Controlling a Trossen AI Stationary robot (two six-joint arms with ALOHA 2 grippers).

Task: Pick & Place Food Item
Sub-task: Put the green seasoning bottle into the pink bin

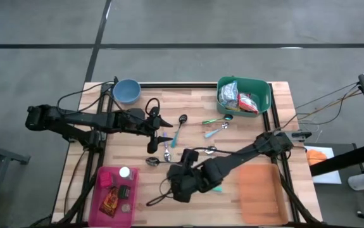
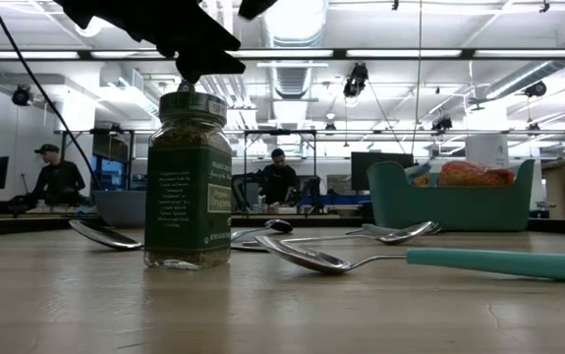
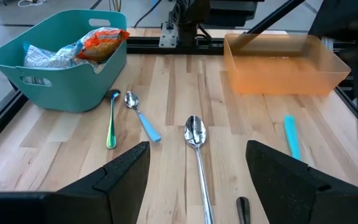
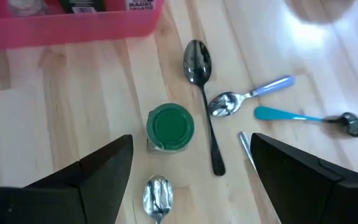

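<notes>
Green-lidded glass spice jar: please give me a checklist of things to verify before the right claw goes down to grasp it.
1. Green-lidded glass spice jar upright, lid on: ok.
2. Right claw open: ok.
3. Jar sits inside the right claw's opening: ok, slightly off-centre.
4. Free room beside the jar: not ok; the black metal spoon handle and a silver spoon lie close.
5. Left claw open, holding nothing, jar not in its opening: ok.
</notes>
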